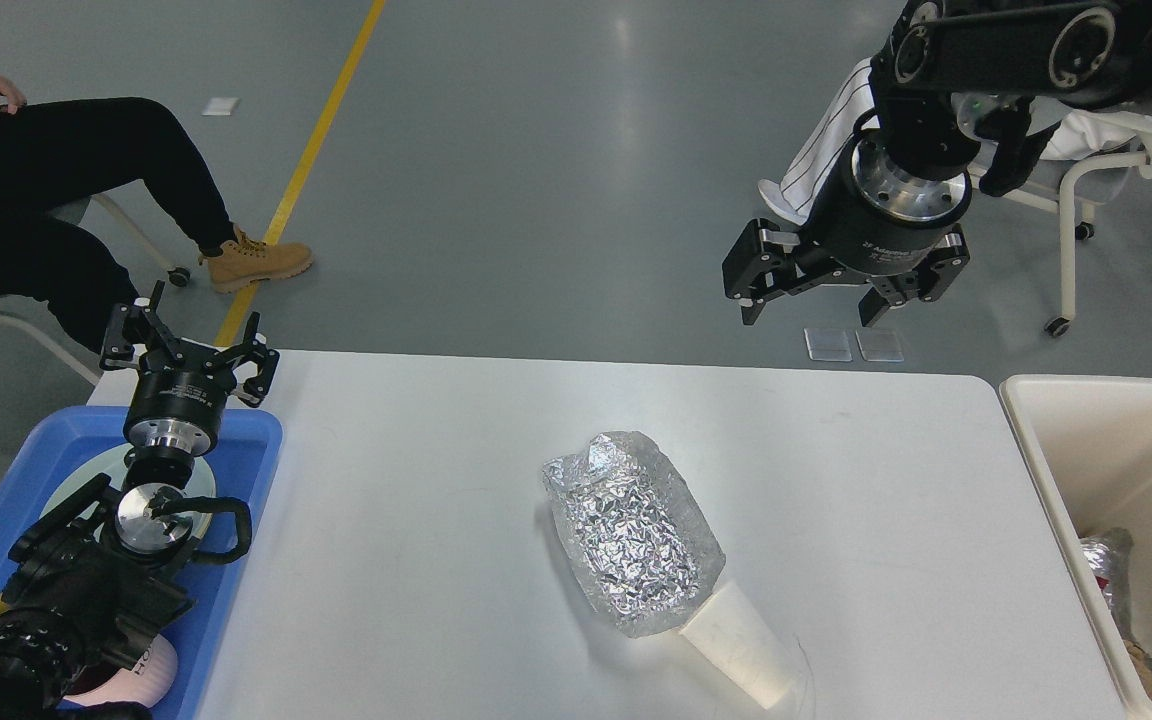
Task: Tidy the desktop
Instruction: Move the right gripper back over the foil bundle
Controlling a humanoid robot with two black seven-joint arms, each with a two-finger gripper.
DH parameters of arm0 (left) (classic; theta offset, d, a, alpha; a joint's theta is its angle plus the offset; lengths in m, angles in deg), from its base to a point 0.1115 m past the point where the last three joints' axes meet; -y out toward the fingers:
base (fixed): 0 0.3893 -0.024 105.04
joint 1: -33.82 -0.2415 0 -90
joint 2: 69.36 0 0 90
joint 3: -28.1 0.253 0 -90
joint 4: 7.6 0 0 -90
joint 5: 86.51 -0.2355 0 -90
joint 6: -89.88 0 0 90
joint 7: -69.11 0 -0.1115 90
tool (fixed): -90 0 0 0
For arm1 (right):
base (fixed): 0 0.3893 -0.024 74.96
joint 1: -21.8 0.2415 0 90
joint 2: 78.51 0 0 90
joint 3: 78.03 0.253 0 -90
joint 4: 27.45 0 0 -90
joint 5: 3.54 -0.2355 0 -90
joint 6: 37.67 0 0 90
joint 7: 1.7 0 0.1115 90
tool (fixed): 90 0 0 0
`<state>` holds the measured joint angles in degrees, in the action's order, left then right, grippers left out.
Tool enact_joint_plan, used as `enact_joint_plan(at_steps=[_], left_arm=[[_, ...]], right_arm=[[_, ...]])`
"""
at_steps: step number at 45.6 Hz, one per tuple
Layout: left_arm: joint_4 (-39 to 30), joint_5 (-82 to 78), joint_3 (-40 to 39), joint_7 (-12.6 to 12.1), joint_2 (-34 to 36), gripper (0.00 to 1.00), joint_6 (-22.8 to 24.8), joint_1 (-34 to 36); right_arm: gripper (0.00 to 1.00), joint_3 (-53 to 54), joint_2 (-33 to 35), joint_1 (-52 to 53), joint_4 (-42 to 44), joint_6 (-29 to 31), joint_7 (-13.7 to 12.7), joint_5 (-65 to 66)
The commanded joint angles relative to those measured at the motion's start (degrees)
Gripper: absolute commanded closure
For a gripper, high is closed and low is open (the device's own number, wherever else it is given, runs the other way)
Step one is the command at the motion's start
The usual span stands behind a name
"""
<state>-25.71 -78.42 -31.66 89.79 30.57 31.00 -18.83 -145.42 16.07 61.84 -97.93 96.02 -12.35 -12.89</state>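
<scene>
The white desktop (416, 500) fills the middle of the head view. A crumpled silver foil tray (631, 530) lies at its centre, with a white paper cup (741, 650) on its side touching the tray's near end. My left gripper (191, 345) is open and empty above the far end of the blue tray. My right gripper (811, 305) is open and empty, held high beyond the desktop's far edge, well apart from the foil tray.
A blue tray (236, 520) at the left holds a pale plate and a pink cup. A cream bin (1056, 470) at the right holds foil rubbish. People sit on chairs (1071, 240) beyond the table on both sides.
</scene>
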Motion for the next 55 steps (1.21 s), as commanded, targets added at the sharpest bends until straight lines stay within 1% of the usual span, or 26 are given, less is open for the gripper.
enact_joint_plan(at_steps=[1,8,10,12,21,25,33,39,45,55], left_arm=[[0.0,0.0,0.1,0.0,0.0,0.03,0.0,0.0],[0.0,0.0,0.0,0.1,0.0,0.03,0.0,0.0],[0.0,0.0,0.0,0.1,0.0,0.03,0.0,0.0],[0.0,0.0,0.0,0.1,0.0,0.03,0.0,0.0],[0.0,0.0,0.0,0.1,0.0,0.03,0.1,0.0],[0.0,0.0,0.0,0.0,0.0,0.03,0.1,0.0],[0.0,0.0,0.0,0.0,0.0,0.03,0.0,0.0],[0.0,0.0,0.0,0.1,0.0,0.03,0.1,0.0],[0.0,0.0,0.0,0.0,0.0,0.03,0.0,0.0],[0.0,0.0,0.0,0.0,0.0,0.03,0.0,0.0]], right_arm=[[0.0,1.0,-1.2,-4.7,0.4,-6.4,-0.2,0.1],[0.0,1.0,-3.1,-15.9,0.5,-21.7,-0.2,0.1],[0.0,0.9,-3.2,-19.1,0.6,-25.0,-0.2,0.3],[0.0,0.9,-3.6,-21.8,0.7,-26.9,-0.2,0.5],[0.0,0.9,-6.8,-30.6,4.0,-28.0,-0.3,0.6],[0.0,0.9,-8.2,-34.8,6.8,-28.0,-0.3,0.7],[0.0,0.9,-8.9,-40.0,9.6,-28.0,-0.4,3.0],[0.0,0.9,-10.7,-44.3,13.3,-28.7,-0.4,3.5],[0.0,0.9,-11.5,-47.3,15.8,-29.0,-0.4,3.5],[0.0,1.5,-12.0,-48.7,16.4,-29.2,-0.4,3.5]])
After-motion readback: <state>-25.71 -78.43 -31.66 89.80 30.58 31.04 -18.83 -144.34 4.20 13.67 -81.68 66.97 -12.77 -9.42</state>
